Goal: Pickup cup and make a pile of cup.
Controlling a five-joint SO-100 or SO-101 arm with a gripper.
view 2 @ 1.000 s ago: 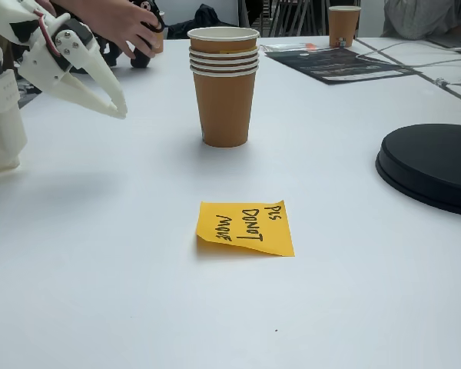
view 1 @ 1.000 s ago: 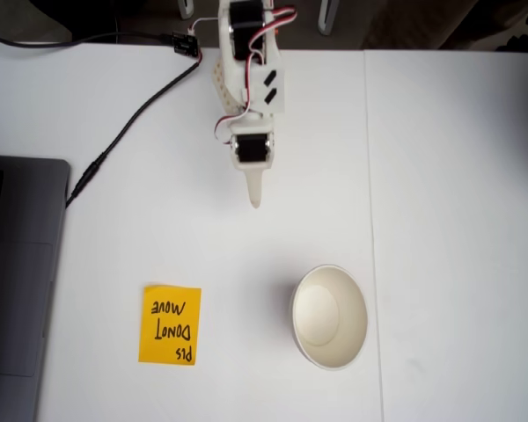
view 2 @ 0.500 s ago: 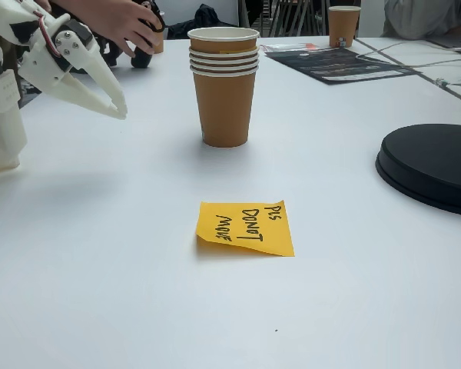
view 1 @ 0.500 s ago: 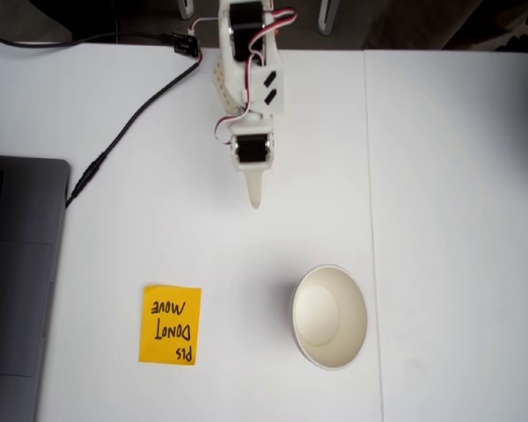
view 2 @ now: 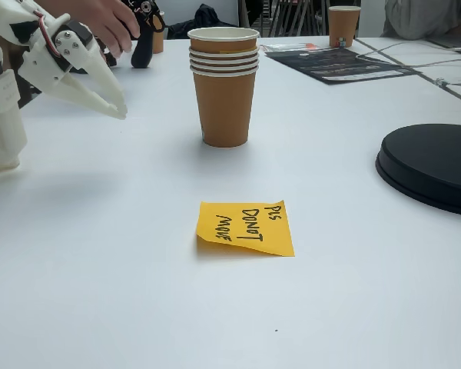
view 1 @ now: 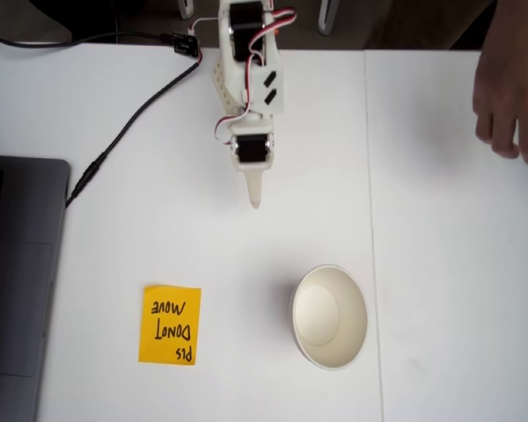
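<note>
The pile of cup (view 1: pixel 328 316) stands upright on the white table, in front of the arm and a little to its right in a fixed view from above. Seen from the side, the pile of cup (view 2: pixel 224 84) is several orange-brown paper cups nested in each other, rims stacked at the top. My white gripper (view 1: pixel 255 203) hangs above the table, well short of the pile. From the side, the gripper (view 2: pixel 121 113) points down toward the table left of the pile, its fingers together and nothing held.
An orange sticky note (view 1: pixel 170 323) lies left of the pile. A grey laptop (view 1: pixel 13 281) and black cable (view 1: pixel 132 119) are at the left. A person's hand (view 1: pixel 510 79) hovers top right. A black disc (view 2: pixel 434 165) and a far cup (view 2: pixel 343 24) show from the side.
A person's hand has come in at the top right of the view from above. From the side, it has shifted left along the table's far edge. Arm and pile have not moved.
</note>
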